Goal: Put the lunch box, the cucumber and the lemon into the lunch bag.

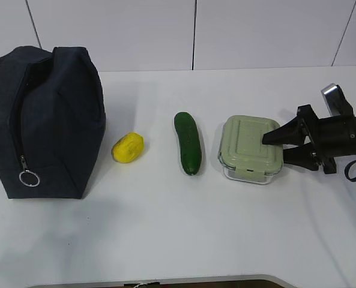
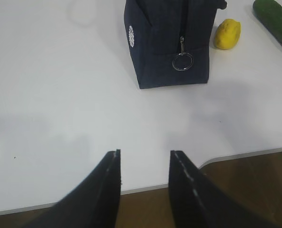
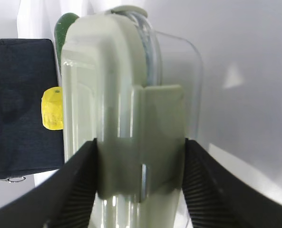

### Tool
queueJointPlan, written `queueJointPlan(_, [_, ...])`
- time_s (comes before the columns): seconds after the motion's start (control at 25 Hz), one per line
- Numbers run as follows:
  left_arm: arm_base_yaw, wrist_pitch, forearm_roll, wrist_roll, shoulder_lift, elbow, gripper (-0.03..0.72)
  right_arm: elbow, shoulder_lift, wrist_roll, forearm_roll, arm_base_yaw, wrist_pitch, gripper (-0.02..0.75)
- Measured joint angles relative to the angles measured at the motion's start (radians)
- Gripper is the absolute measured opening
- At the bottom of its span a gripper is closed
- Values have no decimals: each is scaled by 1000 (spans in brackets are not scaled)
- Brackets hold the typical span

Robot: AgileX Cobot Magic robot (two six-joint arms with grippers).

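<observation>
While the lunch bag (image 1: 42, 120) stands unzipped at 9 o'clock on the surface (image 1: 165, 240), the right end effector (image 1: 272, 148) pinches the lunch box (image 1: 250, 147) at 3 o'clock, one finger over its lid clip. Glass makes it heavy, rigid, slick and breakable, so hold the clipped edge squarely. The left end effector (image 2: 144, 166) hangs spread and empty.

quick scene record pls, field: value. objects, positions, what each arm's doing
table: white
lunch bag: upright at far left, zipper ring pull hanging on the facing side
lemon: on the table just right of the bag
cucumber: lying right of the lemon, apart from it
lunch box: right of the cucumber, green lid on, resting on the table
right gripper: jaws closed on the lunch box's right edge
left gripper: jaws apart, empty, over the table edge near the bag
</observation>
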Motion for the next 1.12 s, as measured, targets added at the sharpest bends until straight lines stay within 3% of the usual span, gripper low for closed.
queueJointPlan(1.12, [0, 0, 0, 0, 0, 0, 242, 0, 2, -28, -23, 0, 68, 392])
